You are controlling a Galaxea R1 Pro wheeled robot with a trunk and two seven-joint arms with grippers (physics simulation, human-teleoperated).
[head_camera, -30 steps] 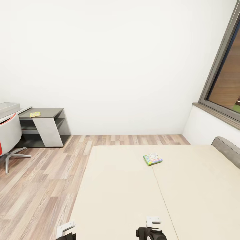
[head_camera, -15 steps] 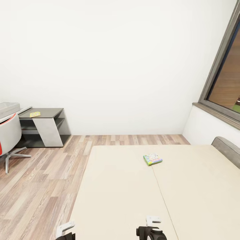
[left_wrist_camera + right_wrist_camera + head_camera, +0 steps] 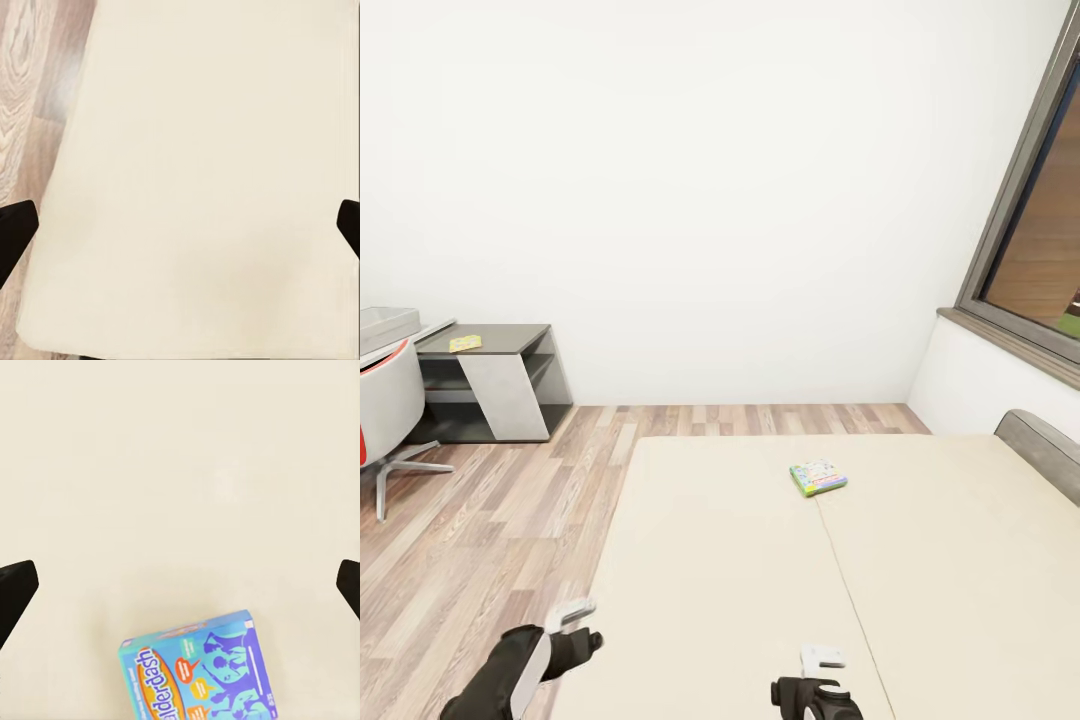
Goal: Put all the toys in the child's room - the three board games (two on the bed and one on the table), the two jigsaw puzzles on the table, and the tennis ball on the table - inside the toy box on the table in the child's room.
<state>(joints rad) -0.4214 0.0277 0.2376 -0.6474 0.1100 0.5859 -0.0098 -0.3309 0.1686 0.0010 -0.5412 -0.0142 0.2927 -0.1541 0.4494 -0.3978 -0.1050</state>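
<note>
On bed [image 3: 960,560]: green-edged game box [image 3: 818,477]; left tool [image 3: 574,627] spread wide.

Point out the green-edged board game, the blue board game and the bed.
green-edged board game [image 3: 818,477], head view, middle of its cover
blue board game [image 3: 199,671], right wrist view, its printed lid
bed [image 3: 710,560], head view, bare beige mattress

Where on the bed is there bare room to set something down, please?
Most of the bed is bare: much of the near half up to the green-edged board game, and the stretch from that game to the headboard. Under the right gripper lies a blue board game.
</note>
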